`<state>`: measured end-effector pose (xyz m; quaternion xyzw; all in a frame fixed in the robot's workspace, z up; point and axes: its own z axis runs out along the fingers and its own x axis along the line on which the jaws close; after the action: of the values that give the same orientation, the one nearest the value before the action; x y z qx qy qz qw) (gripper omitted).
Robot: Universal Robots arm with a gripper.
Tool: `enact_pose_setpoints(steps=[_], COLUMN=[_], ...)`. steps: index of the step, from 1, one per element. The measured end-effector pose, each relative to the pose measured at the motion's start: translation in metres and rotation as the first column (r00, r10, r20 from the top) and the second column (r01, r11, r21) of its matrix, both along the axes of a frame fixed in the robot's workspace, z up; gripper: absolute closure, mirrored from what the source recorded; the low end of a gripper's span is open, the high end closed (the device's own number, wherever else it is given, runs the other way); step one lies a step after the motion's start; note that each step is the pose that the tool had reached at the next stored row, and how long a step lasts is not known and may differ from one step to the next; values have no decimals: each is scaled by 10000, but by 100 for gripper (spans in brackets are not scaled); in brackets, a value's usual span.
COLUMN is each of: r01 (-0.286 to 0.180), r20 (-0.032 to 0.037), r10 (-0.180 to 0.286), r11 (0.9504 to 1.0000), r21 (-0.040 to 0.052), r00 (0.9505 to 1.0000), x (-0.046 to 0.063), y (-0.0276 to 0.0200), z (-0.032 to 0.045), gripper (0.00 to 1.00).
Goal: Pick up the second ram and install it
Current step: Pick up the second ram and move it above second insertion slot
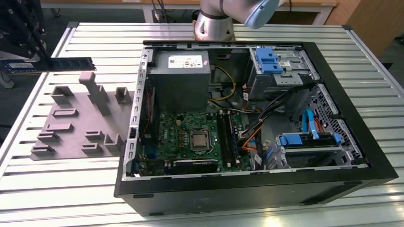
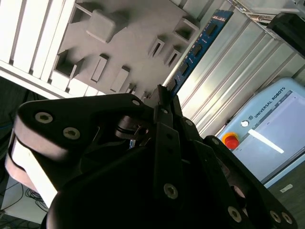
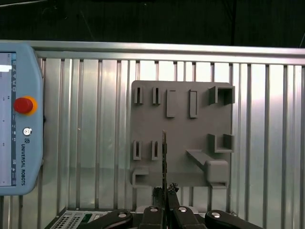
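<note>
My claw (image 3: 165, 192) is clamped on the second ram (image 1: 69, 64), thin edge between the pads. In the exterior view the stick hangs level in the air at the far left, clear above the table (image 1: 75, 198) and at about eleven o'clock of the grey holder plate (image 1: 75, 130), touching none of its blocks. In the first wrist view I see it edge-on, straight out from my fingers over that plate, which tells me the grip is square, not skewed.

I judge the step in hand to be the carry, from the plate toward the open computer case (image 1: 252, 187), which lies at about four o'clock of the stick. To do it well I'd hold the board level and high enough to clear the case's near wall (image 1: 140, 94). The long black slots (image 1: 226, 137) on the motherboard (image 1: 189, 127) run roughly twelve to six, while my stick lies nine to three, so it needs a quarter turn made in open air, not over the board. The loose cables (image 1: 252, 132) at three o'clock of the slots could snag me.
</note>
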<state>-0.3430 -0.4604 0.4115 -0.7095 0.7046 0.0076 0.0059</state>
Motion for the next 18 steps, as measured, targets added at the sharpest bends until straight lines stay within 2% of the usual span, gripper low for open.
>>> enact_pose_setpoints(steps=[18], r01=[-1], r20=[0], r10=[1], r11=[10000], r21=[0], r00=[10000], x=[154], y=[0], z=[0], gripper=[86])
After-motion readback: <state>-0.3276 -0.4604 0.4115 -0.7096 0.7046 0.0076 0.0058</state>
